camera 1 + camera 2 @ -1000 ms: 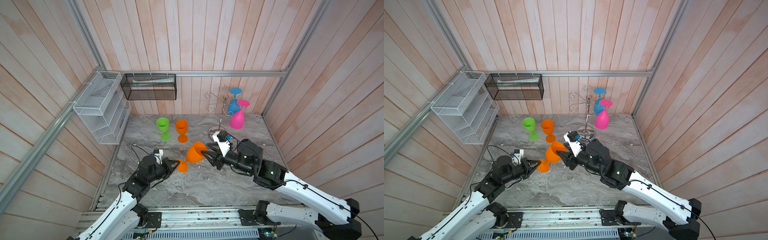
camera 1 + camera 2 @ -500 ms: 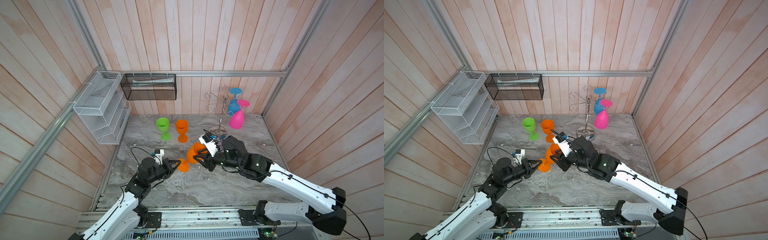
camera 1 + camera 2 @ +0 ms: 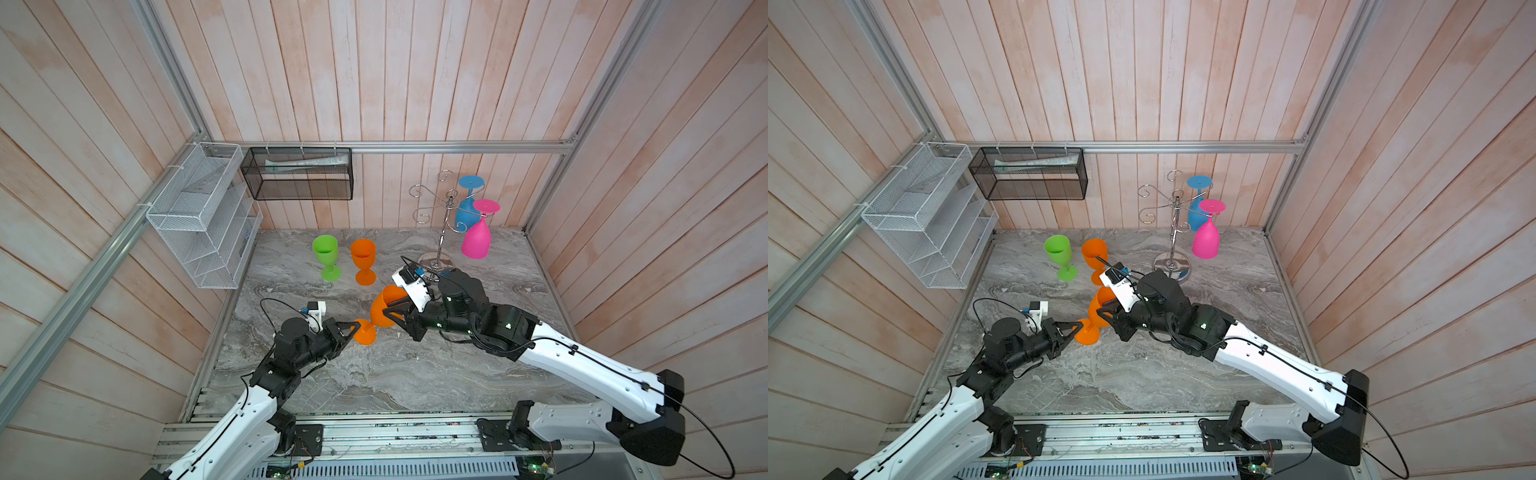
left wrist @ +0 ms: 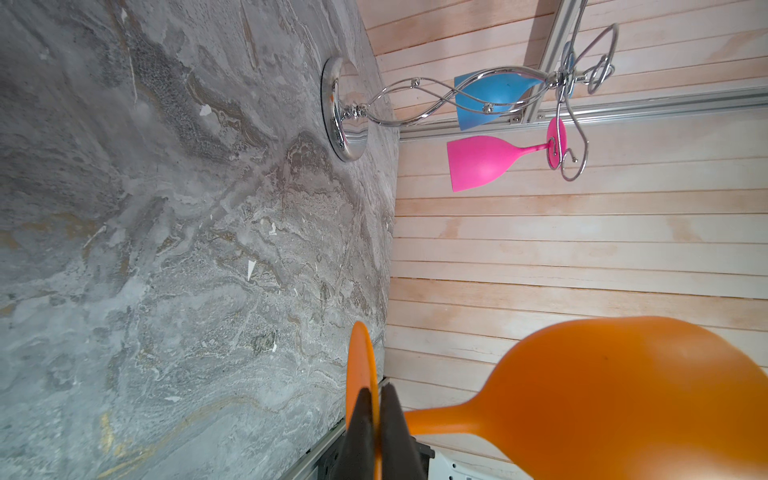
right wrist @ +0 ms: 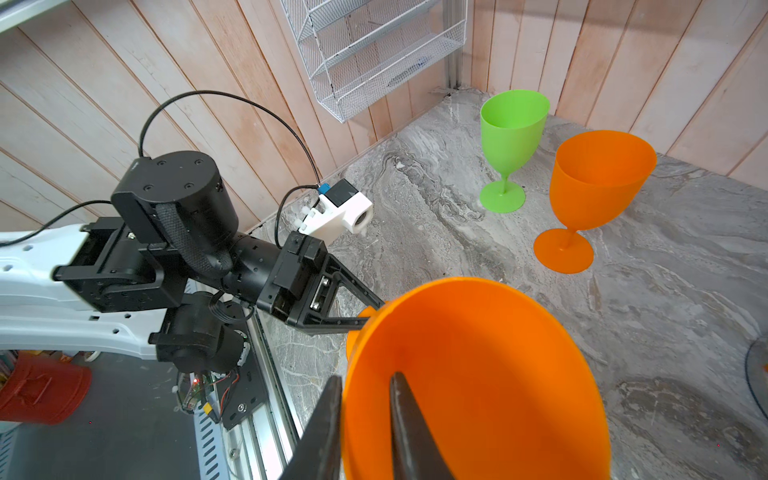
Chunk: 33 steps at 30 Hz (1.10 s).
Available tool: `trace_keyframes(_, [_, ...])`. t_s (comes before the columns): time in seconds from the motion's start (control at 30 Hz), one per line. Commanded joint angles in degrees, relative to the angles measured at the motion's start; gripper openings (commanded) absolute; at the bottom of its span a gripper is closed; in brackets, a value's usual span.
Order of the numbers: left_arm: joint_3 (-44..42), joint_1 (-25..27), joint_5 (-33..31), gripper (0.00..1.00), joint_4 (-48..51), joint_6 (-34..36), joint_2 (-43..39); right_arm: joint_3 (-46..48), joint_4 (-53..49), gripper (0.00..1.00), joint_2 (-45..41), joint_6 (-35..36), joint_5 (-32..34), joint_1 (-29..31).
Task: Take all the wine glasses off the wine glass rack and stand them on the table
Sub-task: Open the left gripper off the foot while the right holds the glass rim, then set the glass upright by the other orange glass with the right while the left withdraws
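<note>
Reaching in from where it was hovering a second ago, the right pincer (image 3: pixel 392 312) is now straddling the rim of the tilted orange wine glass (image 3: pixel 379 318) in both top views. The left pincer (image 3: pixel 353 328) is staying clamped on that glass's foot, above the desk (image 3: pixel 374 374) and well clear of the wine glass rack (image 3: pixel 442 232). The rack is standing at the back right, with a blue glass (image 3: pixel 465 212) and a pink glass (image 3: pixel 476 243) hanging upside down from its arms. A green glass (image 3: pixel 326 251) and a second orange glass (image 3: pixel 363 255) are standing upright near the back wall.

The left wrist view is showing the left pincer's fingers (image 4: pixel 363 419) pressing on the thin foot disc, one on each side.

The right wrist view is showing the right pincer's jaws apart. One finger (image 5: pixel 405 415) is sitting inside the bowl and its partner outside, with a strip of the orange bowl showing between them.
</note>
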<state>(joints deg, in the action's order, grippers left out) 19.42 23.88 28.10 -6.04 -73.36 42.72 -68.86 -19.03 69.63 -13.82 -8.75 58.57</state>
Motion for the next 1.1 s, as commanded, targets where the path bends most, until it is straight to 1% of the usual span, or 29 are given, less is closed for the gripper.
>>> trace_keyframes(0.0, [-0.94, -0.24, 1.44, 0.0, -3.29, -0.37, -1.07, -1.65, 0.77, 0.19, 1.27, -0.81, -0.98, -0.14])
trace_keyframes(0.13, [-1.05, -0.32, 1.43, 0.0, -3.36, -0.33, -1.32, -1.72, 1.19, 0.14, 1.74, -0.61, -1.27, -0.03])
trace_keyframes(0.27, [-1.11, -0.41, 1.26, 0.0, -3.01, -0.2, -1.48, -2.07, 0.97, 0.0, 2.09, -0.59, -1.61, -0.01])
trace_keyframes(0.5, [-0.8, -0.63, 0.96, 0.0, -1.6, 0.55, -1.57, -2.42, 0.83, 0.0, 2.36, -0.51, -1.4, 0.0])
trace_keyframes(0.53, [-0.55, -0.63, 0.72, 0.07, -0.84, 0.99, -1.67, -2.41, 0.83, 0.0, 2.29, -0.5, -1.12, 0.05])
trace_keyframes(0.57, [-0.2, -0.59, 0.5, 0.17, 0.0, 1.69, -1.9, -2.57, 0.75, 0.0, 2.23, -0.46, -0.68, 0.06])
trace_keyframes(0.6, [0.15, -0.6, 0.25, 0.31, 0.91, 2.32, -2.15, -2.62, 0.53, 0.0, 2.2, -0.42, -0.3, 0.06])
trace_keyframes(0.67, [1.56, -0.59, -0.49, 0.62, 4.05, 4.46, -2.83, -3.48, -0.44, 0.0, 2.26, -0.07, 0.67, 0.04])
trace_keyframes(0.73, [3.05, -0.63, -1.49, 0.79, 7.39, 6.82, -3.63, -4.31, -1.8, 0.0, 2.59, 0.35, 1.83, -0.03])
trace_keyframes(0.83, [4.59, -0.59, -3.21, 1.0, 11.58, 9.87, -5.53, -5.79, -4.48, 0.0, 3.36, 0.77, 4.42, -0.43])
trace_keyframes(0.93, [6.31, -0.59, -5.69, 1.0, 16.3, 12.72, -7.66, -6.98, -6.02, 0.0, 4.05, 0.95, 5.9, -1.19])
trace_keyframes(1.07, [9.46, -0.64, -9.48, 1.0, 22.93, 17.01, -9.48, -10.0, -8.76, 0.0, 7.2, 1.47, 8.46, -1.74])
